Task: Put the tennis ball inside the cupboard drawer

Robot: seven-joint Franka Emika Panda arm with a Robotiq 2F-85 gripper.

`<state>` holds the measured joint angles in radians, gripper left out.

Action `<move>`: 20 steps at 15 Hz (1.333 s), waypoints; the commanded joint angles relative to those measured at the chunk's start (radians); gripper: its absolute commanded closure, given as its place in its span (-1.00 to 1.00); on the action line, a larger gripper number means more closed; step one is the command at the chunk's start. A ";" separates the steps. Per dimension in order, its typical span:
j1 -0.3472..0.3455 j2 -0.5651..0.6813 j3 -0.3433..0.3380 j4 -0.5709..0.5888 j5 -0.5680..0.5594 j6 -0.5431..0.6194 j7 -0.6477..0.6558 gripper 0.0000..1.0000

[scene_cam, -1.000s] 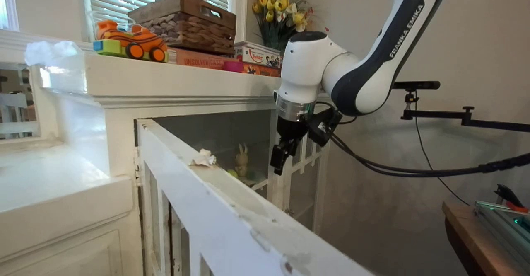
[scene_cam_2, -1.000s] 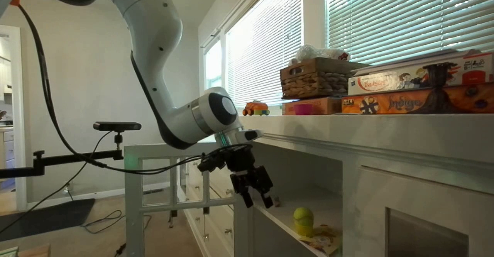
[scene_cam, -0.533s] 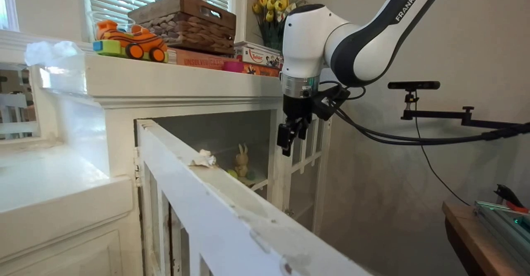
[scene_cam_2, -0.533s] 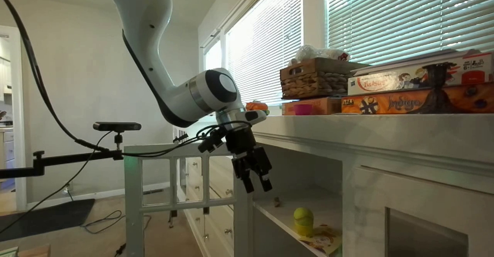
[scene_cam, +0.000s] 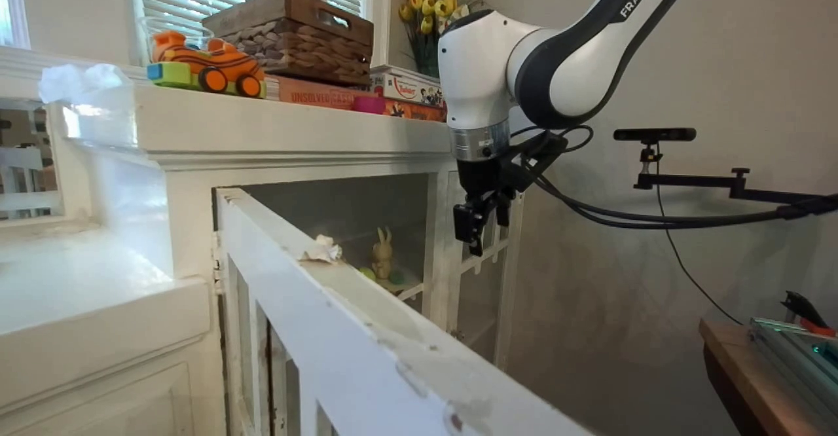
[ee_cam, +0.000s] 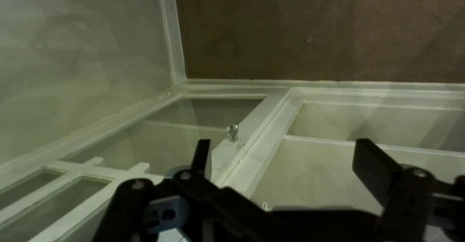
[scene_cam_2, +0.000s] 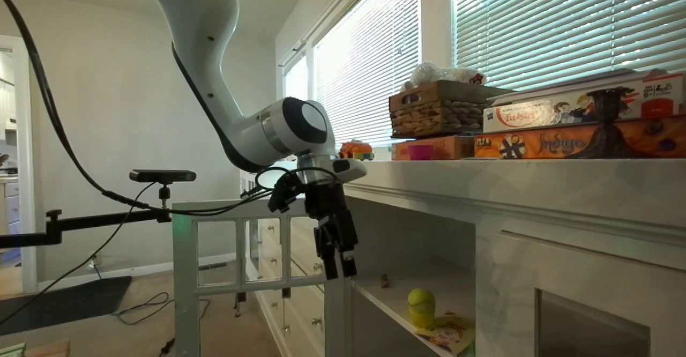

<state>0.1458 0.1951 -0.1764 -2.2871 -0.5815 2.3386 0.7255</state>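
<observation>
At the far left, in an exterior view: black camera (scene_cam_2: 162, 175) on a horizontal bracket (scene_cam_2: 91, 220), above a dark floor mat (scene_cam_2: 69, 300). Next toward the right: paned door (scene_cam_2: 185, 271), white-framed with see-through panes, standing open and projecting from the cabinet (scene_cam_2: 536, 191). Overhead, slanting down toward the right: white robot arm (scene_cam_2: 209, 67), with black cables (scene_cam_2: 115, 196) looped near the lower joint. At the lower end of the arm: black gripper (scene_cam_2: 340, 271), pointing downward, seen against the left edge of the cupboard (scene_cam_2: 407, 233). In the wrist view: fingers (ee_cam: 374, 169) spread well apart, with a clear knob (ee_cam: 232, 132) on a white frame (ee_cam: 254, 122) beyond. Just right of the arm, far along the cabinet top: orange toy truck (scene_cam_2: 356, 149). Inside the cupboard, right of the gripper and well apart from it: tennis ball (scene_cam_2: 422, 297), directly over a yellow object (scene_cam_2: 422, 320); whether on it or behind it, impossible to tell. On the shelf (scene_cam_2: 455, 292), left of the ball: brown piece (scene_cam_2: 384, 280), too small to identify. On the shelf, right of the ball: printed card (scene_cam_2: 453, 333), lying flat. Toward the right, on the cabinet top: pink cup (scene_cam_2: 420, 152) in front of a low box (scene_cam_2: 453, 147), wicker basket (scene_cam_2: 455, 113) above that box, white game box (scene_cam_2: 536, 117) stacked on an orange game box (scene_cam_2: 536, 143), dark candlestick (scene_cam_2: 608, 126) in front of both. At the far right: recessed front panel (scene_cam_2: 592, 319).
</observation>
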 commanded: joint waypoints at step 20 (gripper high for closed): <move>-0.134 -0.068 0.133 -0.042 0.542 0.078 -0.550 -1.00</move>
<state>0.0239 0.1837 -0.0550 -2.2824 -0.0649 2.4162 0.2019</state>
